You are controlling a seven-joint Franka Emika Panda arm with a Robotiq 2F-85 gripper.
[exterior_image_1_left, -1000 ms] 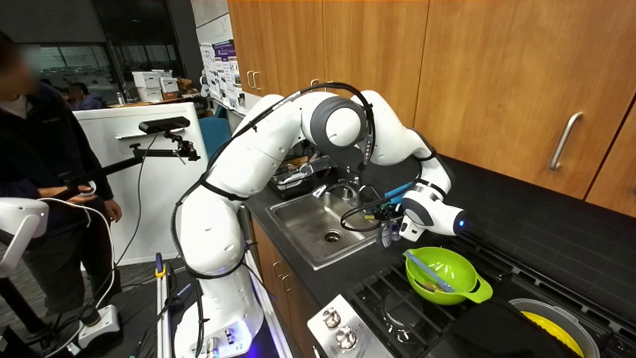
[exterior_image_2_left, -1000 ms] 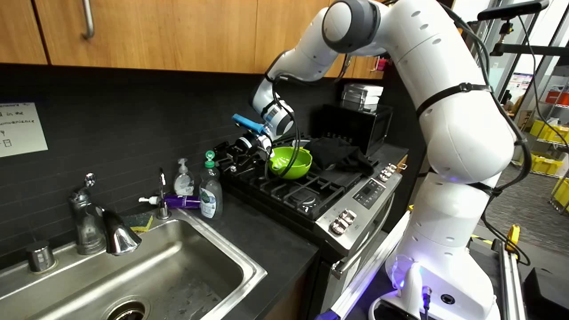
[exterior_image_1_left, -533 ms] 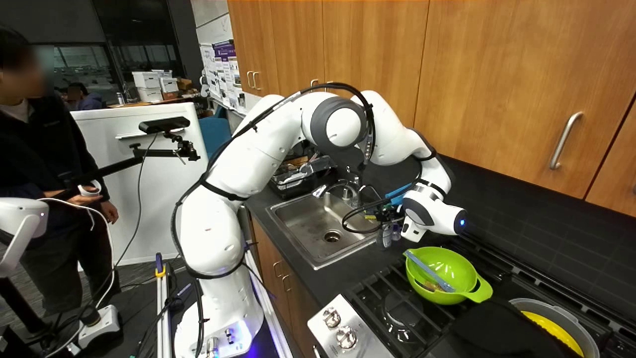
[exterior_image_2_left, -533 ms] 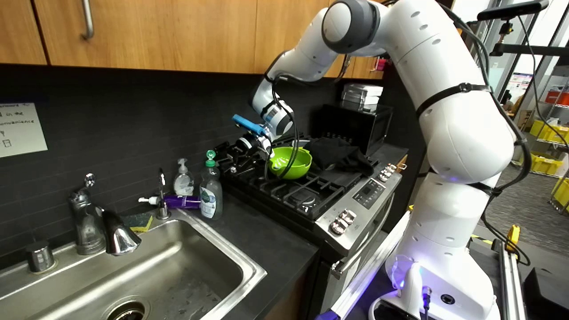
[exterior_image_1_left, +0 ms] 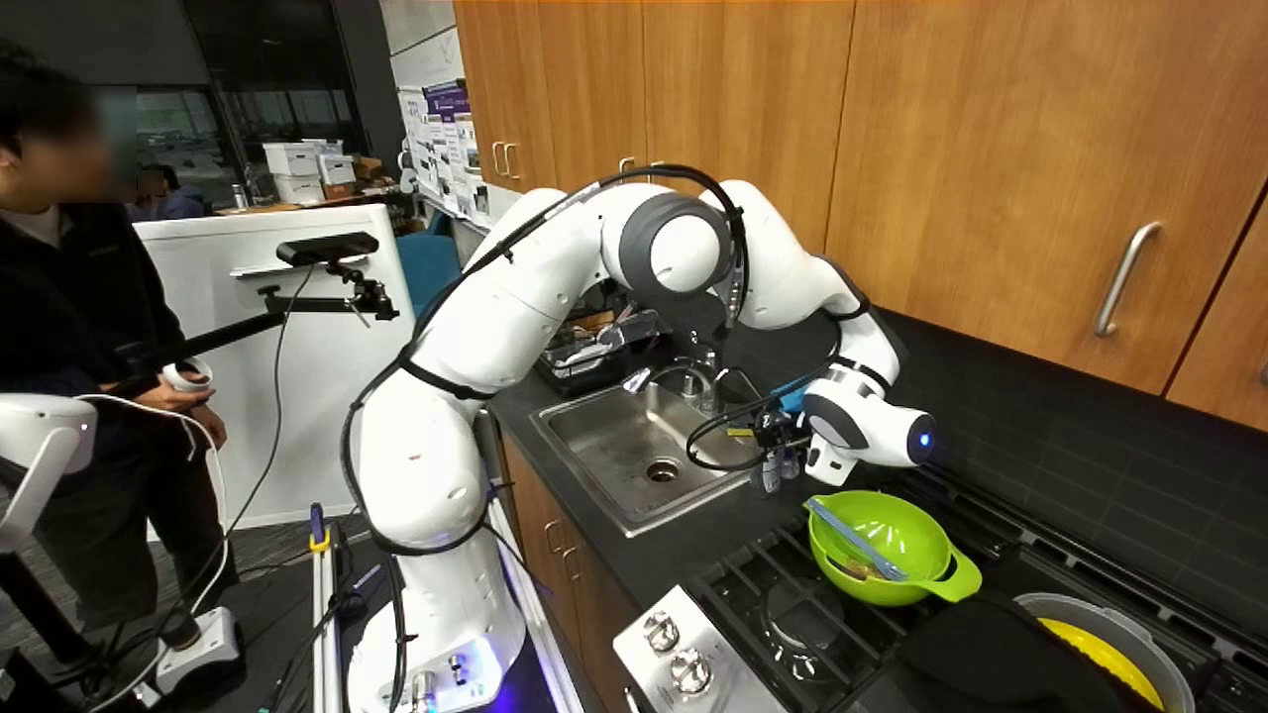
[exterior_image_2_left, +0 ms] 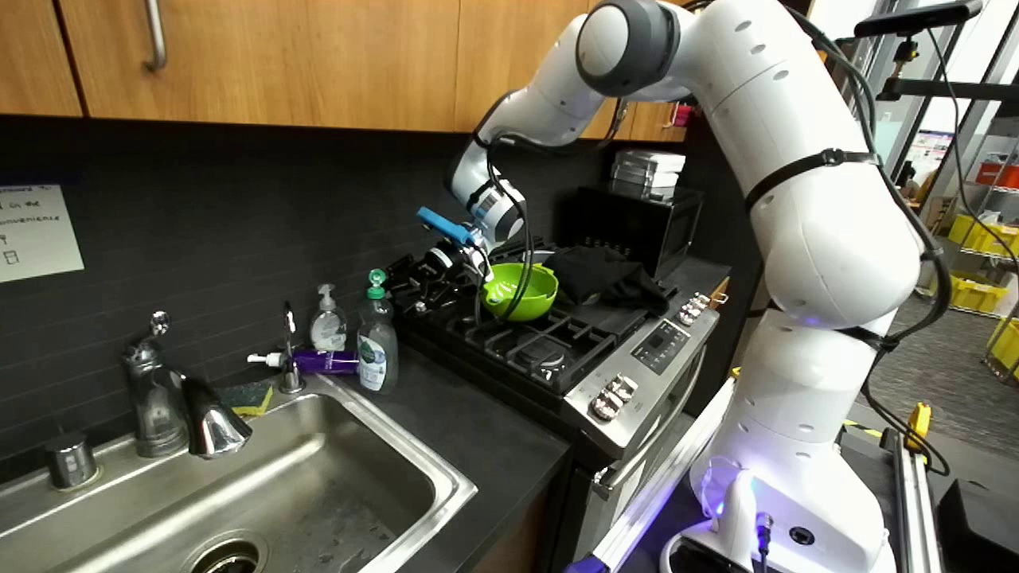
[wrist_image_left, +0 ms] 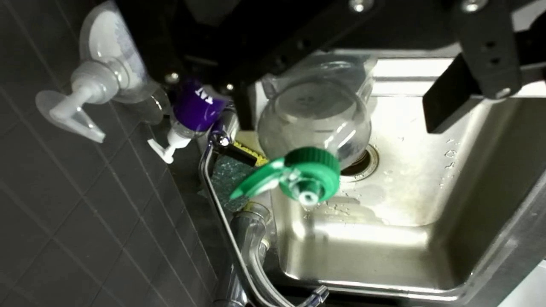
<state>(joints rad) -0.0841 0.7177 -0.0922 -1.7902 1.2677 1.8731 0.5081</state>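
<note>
My gripper (wrist_image_left: 341, 125) is open, its black fingers (wrist_image_left: 454, 96) standing wide apart in the wrist view. Between them in that view appears a clear dish-soap bottle (wrist_image_left: 313, 128) with a green flip cap, apart from the right-hand finger; contact on the left side is hard to judge. An exterior view shows the same soap bottle (exterior_image_2_left: 377, 342) upright on the counter beside the sink, with the gripper (exterior_image_2_left: 414, 290) behind it, over the stove's edge. Close by are a purple pump bottle (wrist_image_left: 198, 106) lying tilted and a clear pump bottle (wrist_image_left: 108, 55).
A steel sink (wrist_image_left: 384, 256) and faucet (exterior_image_2_left: 171, 398) adjoin the bottles, with a sponge (wrist_image_left: 232, 179) behind. Under the wrist, a green bowl (exterior_image_1_left: 897, 540) holding a blue-handled utensil sits on the stove (exterior_image_2_left: 549, 350). A black cloth (exterior_image_1_left: 1001, 659) partly covers a grey pot (exterior_image_1_left: 1159, 644).
The wrist has turned slightly, so less of the blue part shows in an exterior view. The bottles and bowl have stayed put. The person at the side still holds the hand controller.
</note>
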